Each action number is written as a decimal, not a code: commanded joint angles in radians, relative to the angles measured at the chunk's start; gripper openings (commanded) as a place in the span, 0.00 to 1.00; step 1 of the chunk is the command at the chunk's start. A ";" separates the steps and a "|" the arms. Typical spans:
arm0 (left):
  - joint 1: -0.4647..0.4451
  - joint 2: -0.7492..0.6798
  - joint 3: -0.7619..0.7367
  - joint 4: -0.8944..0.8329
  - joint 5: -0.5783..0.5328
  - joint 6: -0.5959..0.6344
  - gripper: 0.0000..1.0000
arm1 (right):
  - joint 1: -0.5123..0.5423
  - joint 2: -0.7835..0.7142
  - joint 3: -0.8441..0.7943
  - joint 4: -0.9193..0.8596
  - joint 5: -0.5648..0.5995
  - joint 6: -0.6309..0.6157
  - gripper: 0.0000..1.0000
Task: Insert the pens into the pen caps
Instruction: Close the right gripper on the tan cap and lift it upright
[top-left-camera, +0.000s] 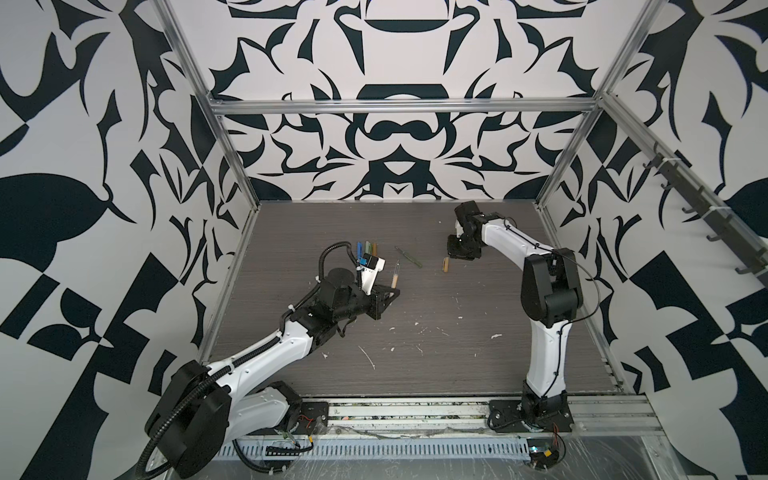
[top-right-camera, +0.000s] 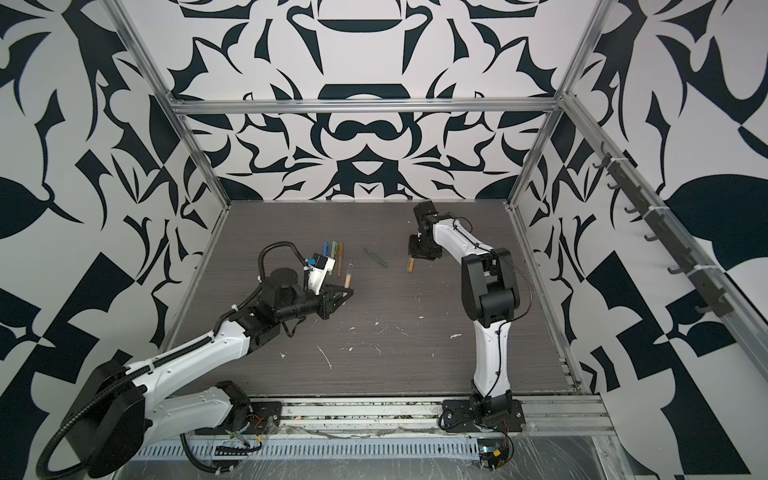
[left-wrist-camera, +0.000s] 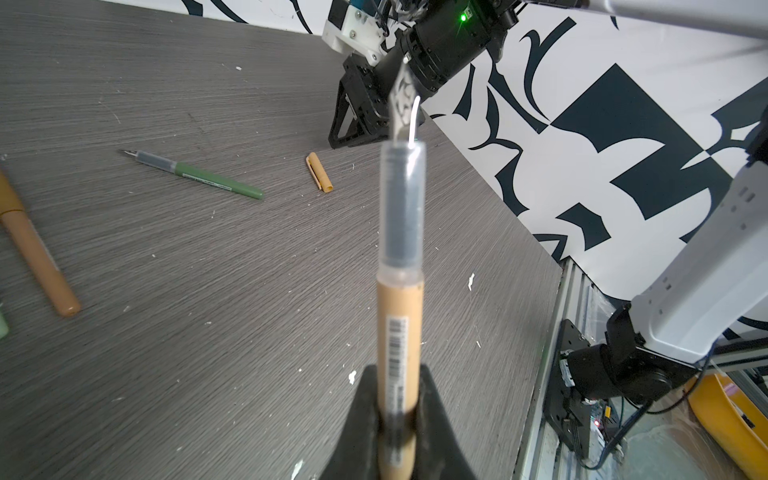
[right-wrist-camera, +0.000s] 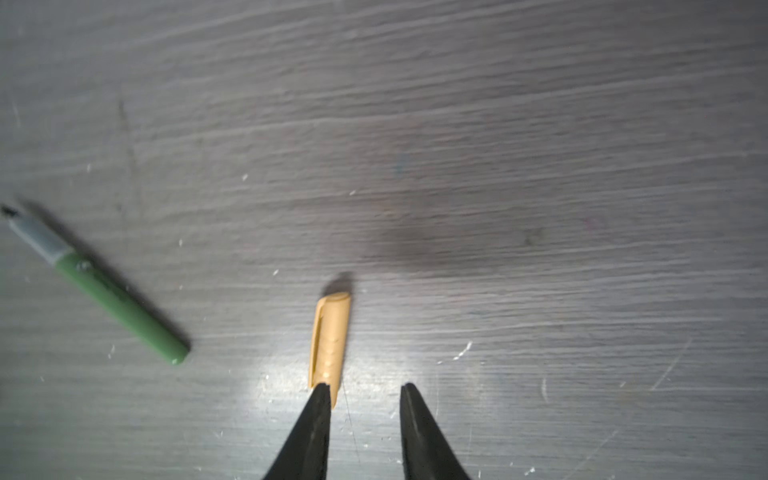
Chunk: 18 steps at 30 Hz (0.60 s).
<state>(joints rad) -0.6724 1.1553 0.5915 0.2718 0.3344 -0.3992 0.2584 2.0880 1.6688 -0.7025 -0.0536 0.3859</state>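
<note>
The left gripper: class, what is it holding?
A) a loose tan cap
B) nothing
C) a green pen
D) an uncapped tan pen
D: in the left wrist view the left gripper is shut on the tan pen, its tip bare, while the tan cap and green pen lie on the table.
</note>
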 joint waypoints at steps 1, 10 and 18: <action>-0.006 0.006 0.029 0.025 0.017 0.002 0.06 | 0.002 0.021 0.031 0.028 -0.061 0.073 0.33; -0.006 0.007 0.026 0.020 0.030 0.011 0.06 | -0.005 0.070 0.038 0.058 -0.145 0.101 0.34; -0.006 -0.006 0.017 0.014 0.027 0.021 0.06 | -0.005 0.096 0.039 0.053 -0.119 0.106 0.23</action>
<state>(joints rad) -0.6746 1.1553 0.5915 0.2710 0.3489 -0.3916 0.2508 2.1895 1.6802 -0.6529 -0.1726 0.4812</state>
